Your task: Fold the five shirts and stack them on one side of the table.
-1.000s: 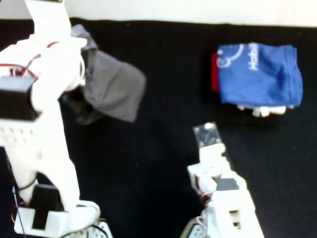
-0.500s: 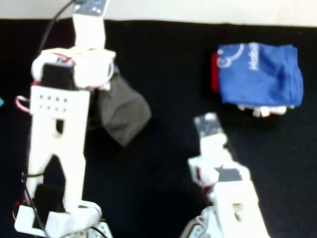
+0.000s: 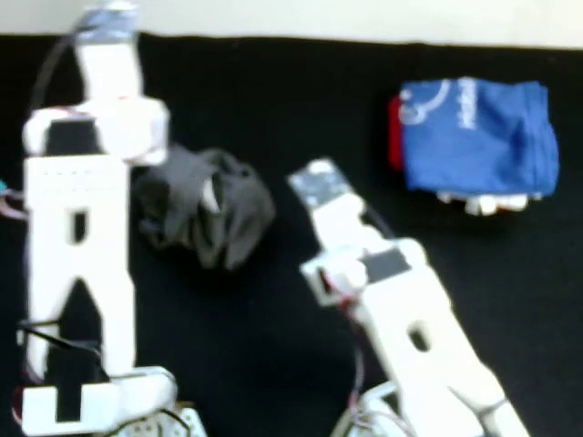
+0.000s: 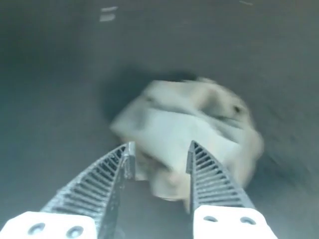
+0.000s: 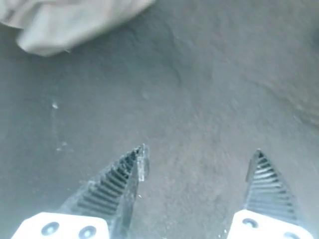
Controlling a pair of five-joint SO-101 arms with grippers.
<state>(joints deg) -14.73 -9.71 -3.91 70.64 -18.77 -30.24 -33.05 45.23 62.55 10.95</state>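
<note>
The loose shirt (image 3: 205, 218) lies on the table (image 3: 301, 109) at the left, the folded stack (image 3: 474, 137) well apart at far right

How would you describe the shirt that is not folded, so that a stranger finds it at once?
On the black table, look to the side away from the folded stack topped in blue. There, beside the white left arm, lies the grey shirt. It alone is dark grey and crumpled in a heap, not folded flat.
</note>
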